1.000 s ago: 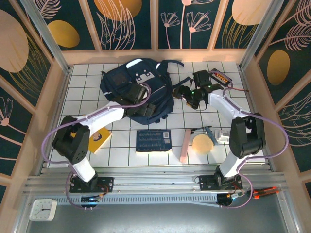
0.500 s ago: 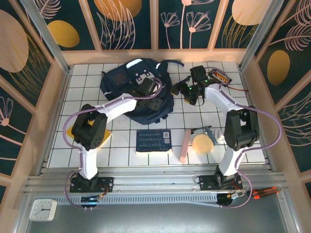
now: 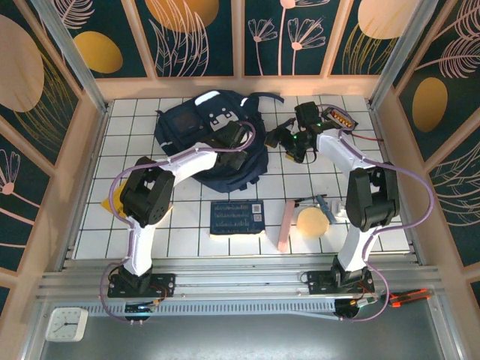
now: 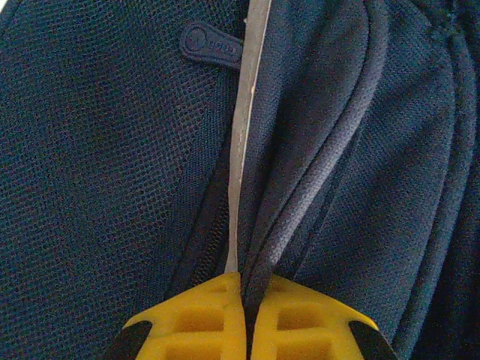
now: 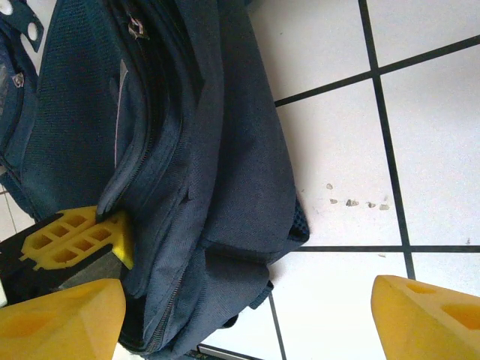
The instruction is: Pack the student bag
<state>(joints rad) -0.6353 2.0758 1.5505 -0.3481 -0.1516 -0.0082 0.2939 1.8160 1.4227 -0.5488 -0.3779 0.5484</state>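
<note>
Colour key: student bag [image 3: 180,124], dark navy mesh-weave fabric with white-grey patches, one pale stripe and black straps. Left gripper [image 4: 246,291] and right gripper [image 5: 244,315], yellow fingers. Table [image 3: 135,120], white tiles with dark grid lines. Book [image 3: 237,216], navy with pale print, apparently rows of small marks. Bar [image 3: 286,223], pink. Disc [image 3: 312,222], tan. Walls [image 3: 195,37], dark teal with gold ovals and pink plant outlines.

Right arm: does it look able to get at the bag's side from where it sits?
Likely yes. The right gripper is open beside the student bag, nothing between. The left gripper, shut on a bag fold nearby, might crowd it.
</note>
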